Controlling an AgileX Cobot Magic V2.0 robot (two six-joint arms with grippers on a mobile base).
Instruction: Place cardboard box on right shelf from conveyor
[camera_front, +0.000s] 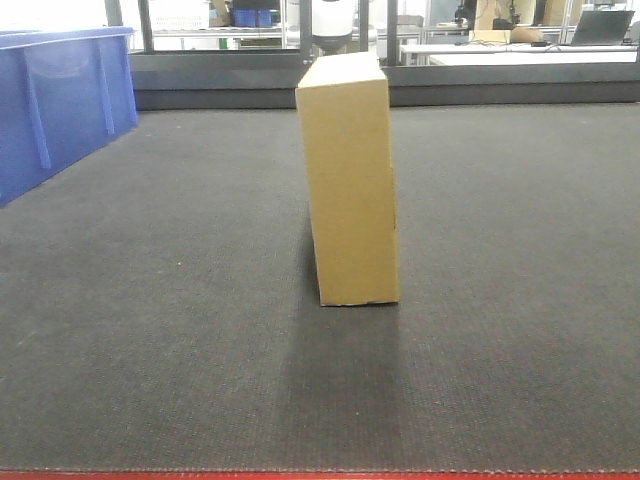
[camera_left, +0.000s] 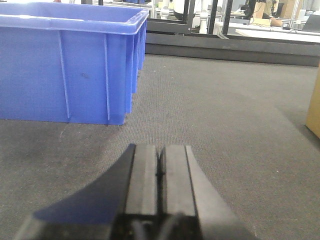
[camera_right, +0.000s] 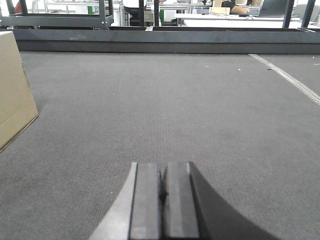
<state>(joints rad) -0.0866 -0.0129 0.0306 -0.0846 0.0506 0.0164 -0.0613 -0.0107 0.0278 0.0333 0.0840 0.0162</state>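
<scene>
Cardboard box (camera_front: 350, 180): plain tan-brown, flat rect. carton, unmarked sides. It is standing upright on its narrow bottom edge w/ the narrow face turning toward the front cam. The top edge is sitting a bit further left than the base, so it is looking slightly tilted.
Box location: resting on the wide dark grey, fine-textured conveyor belt (camera_front: 150, 350), approx. mid-belt, and throwing a soft shadow toward the front.
Belt edges: a red strip (camera_front: 320, 476) is running along the near edge, well apart from the box. A dark rail (camera_front: 500, 92) is closing off the far side.
Blue bin (camera_front: 50, 100): a large blue plastic ribbed container is sitting on the belt at far left, well apart from the box.
Left hand (camera_left: 160, 155): the black fingers are pressing together, clenched on nothing. It is hanging low over the belt; can't tell if it is touching. The blue bin is filling the upper left of its wrist view, and a sliver of the box (camera_left: 315, 107) is showing at the right edge.
Right hand (camera_right: 162, 172): also clenched, w/ nothing between the fingers, low over bare belt. The box (camera_right: 15, 95) is showing at the left edge of its view, ahead and apart from the hand.
Contact: neither hand is touching the box.
Belt seam (camera_right: 290, 75): a pale line is crossing the belt diagonally at the right of the right wrist view.
Bkgd: white desks and a dark laptop (camera_front: 603, 27) are showing past the far rail. Other details are too small to tell.
</scene>
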